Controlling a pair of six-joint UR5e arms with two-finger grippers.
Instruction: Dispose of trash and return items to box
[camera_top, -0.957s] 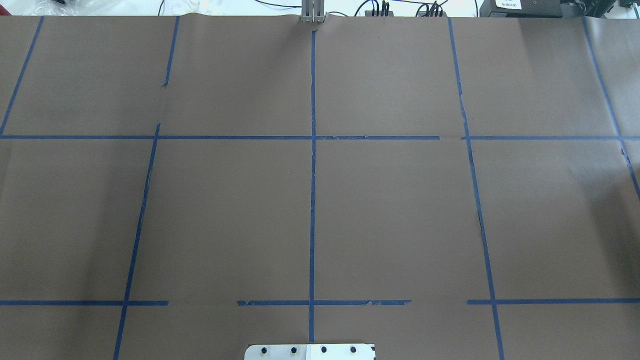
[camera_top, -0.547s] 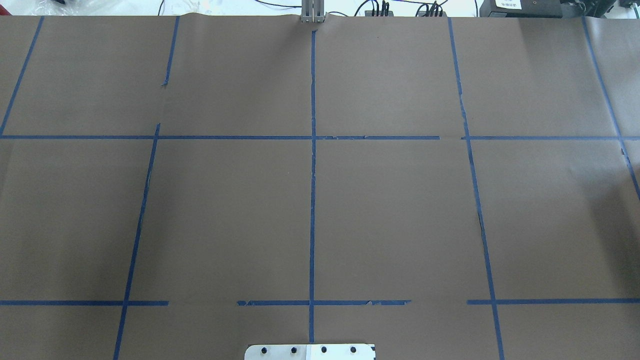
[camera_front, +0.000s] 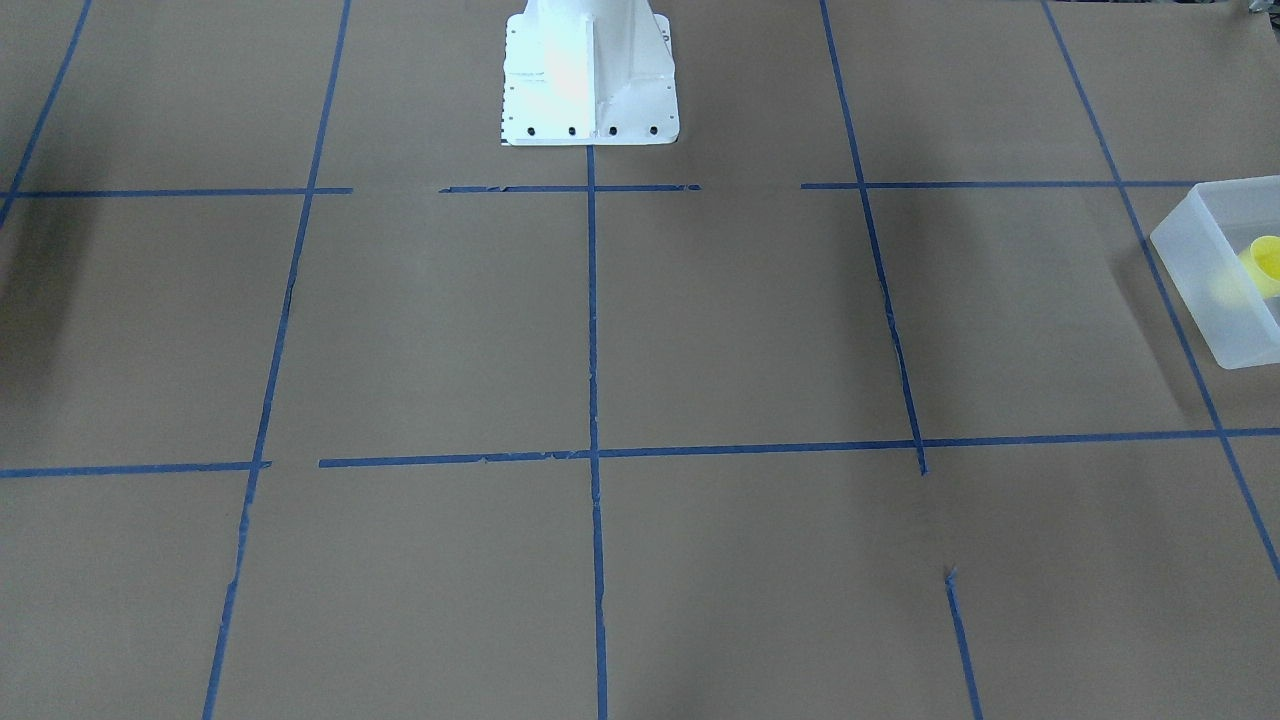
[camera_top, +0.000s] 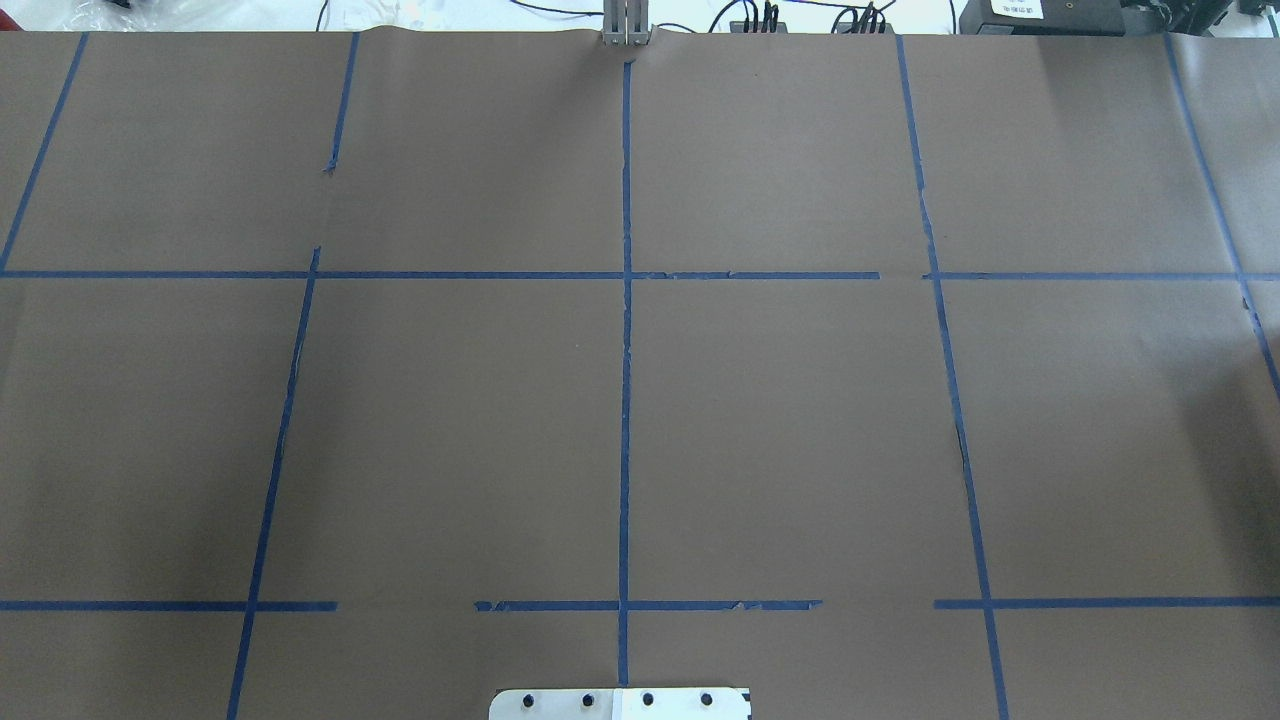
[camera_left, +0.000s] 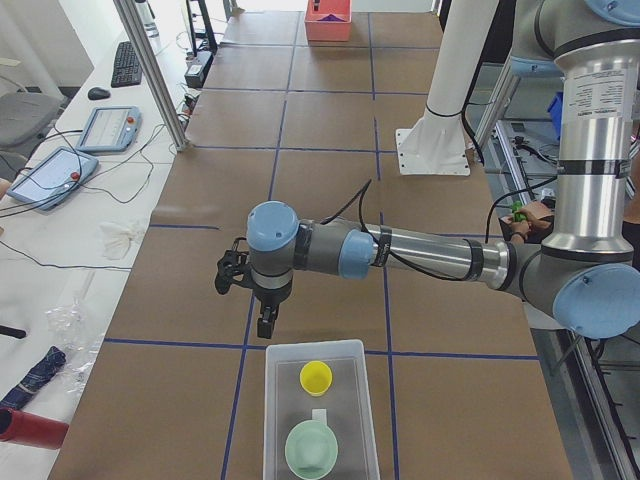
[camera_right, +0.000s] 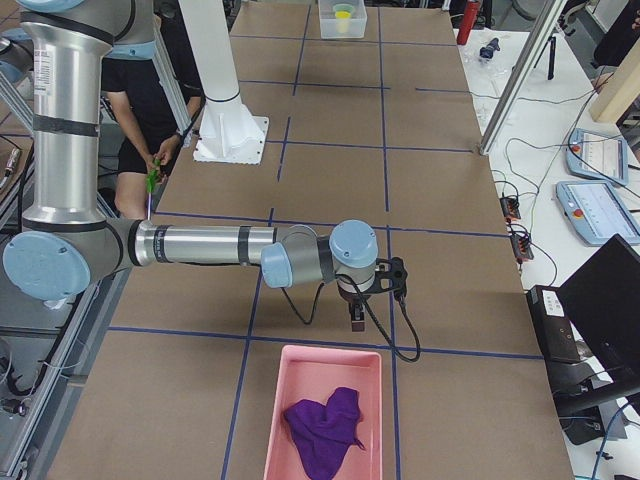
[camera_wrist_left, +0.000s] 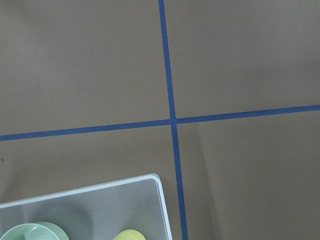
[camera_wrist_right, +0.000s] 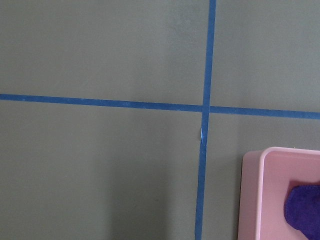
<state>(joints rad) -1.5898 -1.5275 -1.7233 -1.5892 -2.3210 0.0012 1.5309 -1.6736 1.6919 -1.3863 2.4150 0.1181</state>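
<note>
You had the yellow cup (camera_left: 316, 377) and mint bowl (camera_left: 311, 449) lying in the box (camera_left: 352, 398), light, stiff, slick plastic best pinched at the rim; whether the left gripper (camera_left: 263, 326) or right gripper (camera_right: 356, 319) stood parted could not be told.

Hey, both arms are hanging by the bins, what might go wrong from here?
The left gripper hangs just short of the translucent frosted-white plastic bin; a low sweep toward it might bump the wall and jostle the yellow plastic cup and mint-green round bowl inside.
By the right gripper, a black cable loops down near the pink plastic tray holding a purple cloth; it might snag the rim.
</note>
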